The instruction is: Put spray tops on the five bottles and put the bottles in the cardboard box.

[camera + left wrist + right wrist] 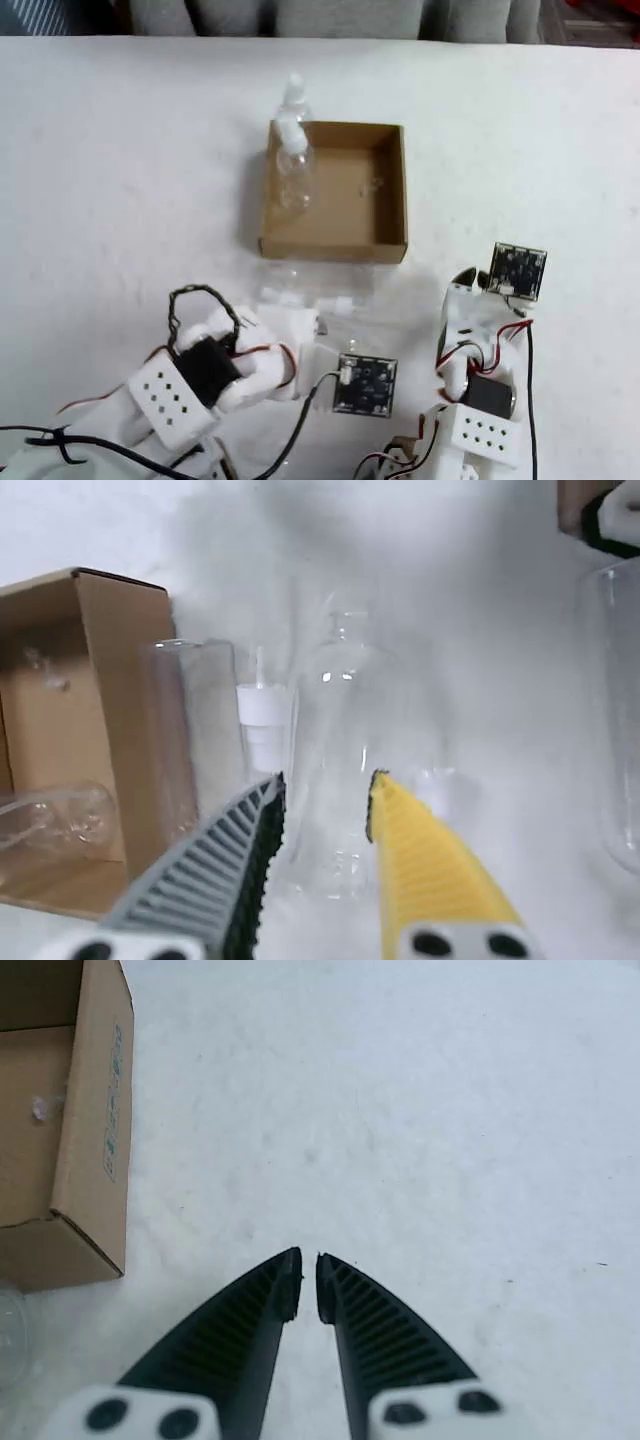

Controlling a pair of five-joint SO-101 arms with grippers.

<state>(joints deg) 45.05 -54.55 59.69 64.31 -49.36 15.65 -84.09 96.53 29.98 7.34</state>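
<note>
- High view puts the cardboard box near the middle of your table, open side up.
- A capped bottle lies inside the box, along the wall on your left arm's side, its white top toward the far wall.
- A second bottle, also white-topped, sits just outside the box, touching or nearly touching its far wall; you cannot tell whether it stands or lies.
- Some loose bottles of clear plastic lie on the table just in front of the box's near wall, between the box and your left arm.
- Your left claw is parted by a moderate gap and grips nothing. A clear bottle lies just past its grey and yellow tips, near the box's outer wall.
- A white spray top sits between that bottle and the box.
- Your right claw has its black fingers almost together, with only a sliver between the tips. It holds nothing and hangs over bare table beside a corner of the box.
</note>
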